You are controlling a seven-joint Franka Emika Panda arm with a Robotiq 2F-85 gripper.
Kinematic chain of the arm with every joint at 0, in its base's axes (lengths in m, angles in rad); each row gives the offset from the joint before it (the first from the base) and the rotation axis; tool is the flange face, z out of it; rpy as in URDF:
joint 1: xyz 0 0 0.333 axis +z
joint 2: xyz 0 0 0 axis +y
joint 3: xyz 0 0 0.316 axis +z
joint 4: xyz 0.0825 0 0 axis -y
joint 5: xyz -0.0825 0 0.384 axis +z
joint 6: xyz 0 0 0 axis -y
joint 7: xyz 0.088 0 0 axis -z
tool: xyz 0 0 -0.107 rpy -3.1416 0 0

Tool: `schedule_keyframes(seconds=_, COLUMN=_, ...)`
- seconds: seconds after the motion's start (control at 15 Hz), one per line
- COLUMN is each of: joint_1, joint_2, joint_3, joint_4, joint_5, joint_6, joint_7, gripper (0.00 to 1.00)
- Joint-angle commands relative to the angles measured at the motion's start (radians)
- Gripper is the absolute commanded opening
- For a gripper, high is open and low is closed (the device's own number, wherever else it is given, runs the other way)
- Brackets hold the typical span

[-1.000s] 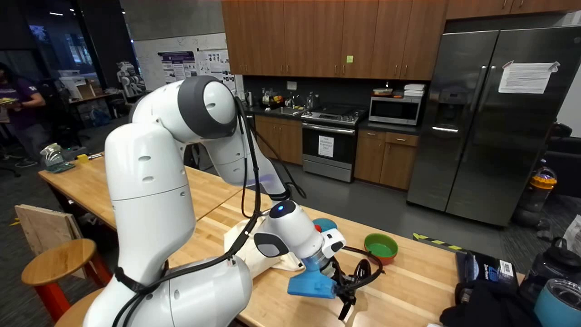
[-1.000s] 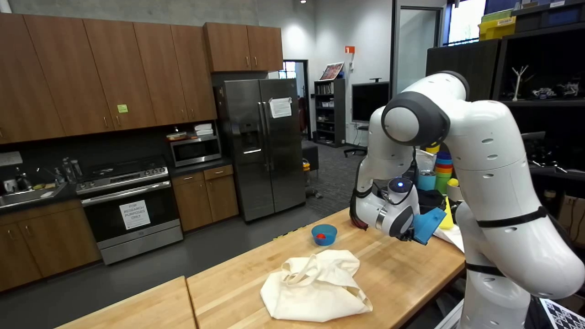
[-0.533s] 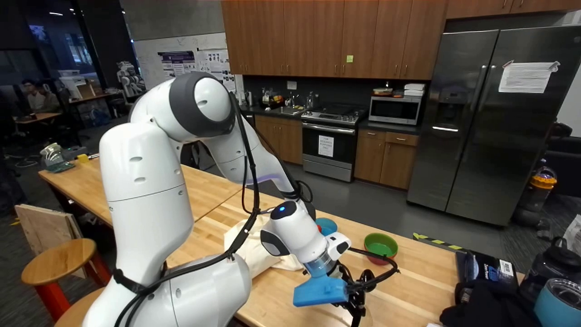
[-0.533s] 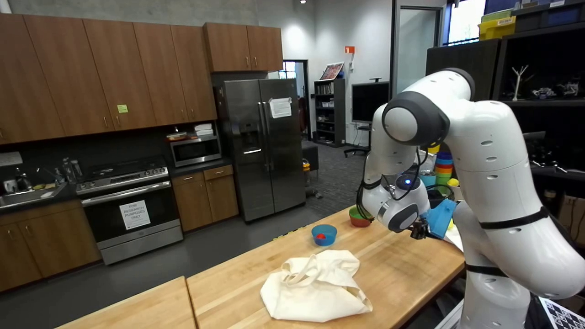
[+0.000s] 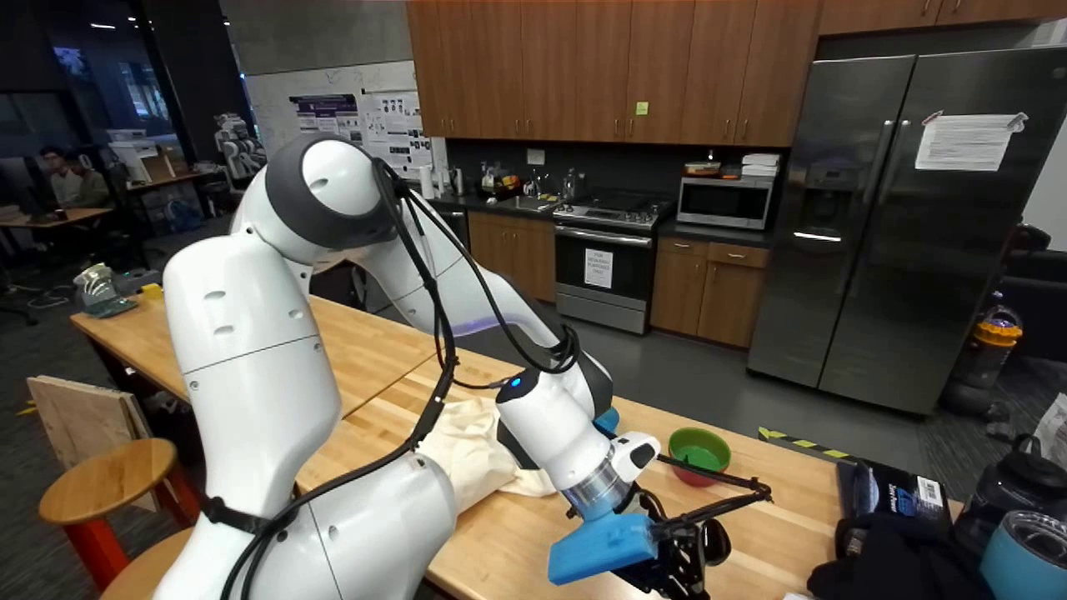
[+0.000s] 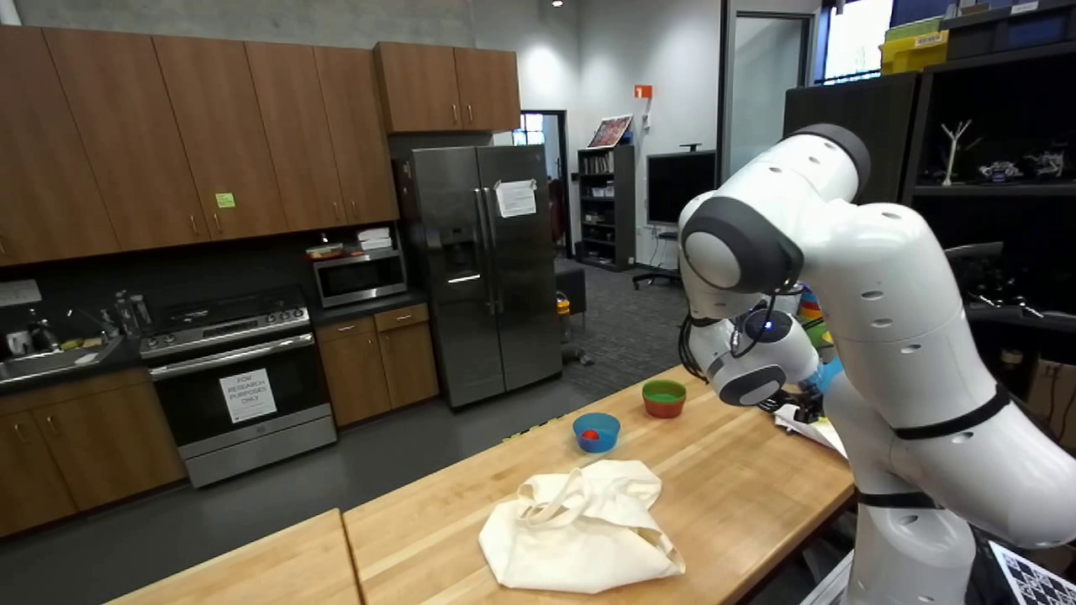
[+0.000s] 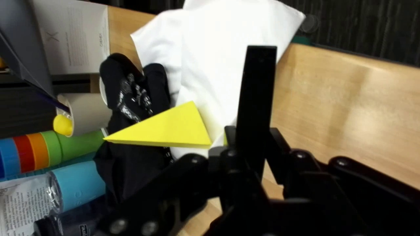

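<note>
The pincer (image 7: 256,126) hangs near a yellow wedge (image 7: 170,129) and black fabric (image 7: 134,170).

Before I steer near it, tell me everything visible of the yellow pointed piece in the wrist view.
The yellow pointed piece is plain bright yellow, with a broad triangular face and a thin, darker face along its lower edge. It looks like smooth plastic or stiff card. In that view its tip points left, across the black fabric item; its wide end overlaps the white sheet, toward the gripper. Whether it stands or lies, and what it touches, can't be told.
</note>
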Motion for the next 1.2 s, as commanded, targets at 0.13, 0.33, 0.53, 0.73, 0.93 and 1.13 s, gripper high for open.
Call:
schedule_keyframes(seconds=0.13, joint_1=0.080, joint_2=0.265, joint_3=-0.093, joint_4=0.036, joint_5=0.133, joint_6=0.000, joint_7=-0.208, gripper=0.06)
schedule_keyframes(seconds=0.33, joint_1=0.030, joint_2=0.182, joint_3=-0.038, joint_4=0.021, joint_5=0.086, joint_6=-0.006, joint_7=-0.143, gripper=0.25)
schedule_keyframes(seconds=0.53, joint_1=0.028, joint_2=0.180, joint_3=-0.031, joint_4=0.018, joint_5=0.086, joint_6=-0.006, joint_7=-0.140, gripper=0.25)
schedule_keyframes(seconds=0.73, joint_1=0.024, joint_2=0.179, joint_3=-0.031, joint_4=0.018, joint_5=0.086, joint_6=-0.006, joint_7=-0.140, gripper=0.25)
schedule_keyframes(seconds=0.93, joint_1=0.064, joint_2=0.240, joint_3=-0.071, joint_4=0.009, joint_5=0.075, joint_6=-0.094, joint_7=-0.118, gripper=0.06)
schedule_keyframes(seconds=1.13, joint_1=0.094, joint_2=0.201, joint_3=-0.111, joint_4=0.028, joint_5=0.040, joint_6=-0.093, joint_7=-0.161, gripper=0.06)
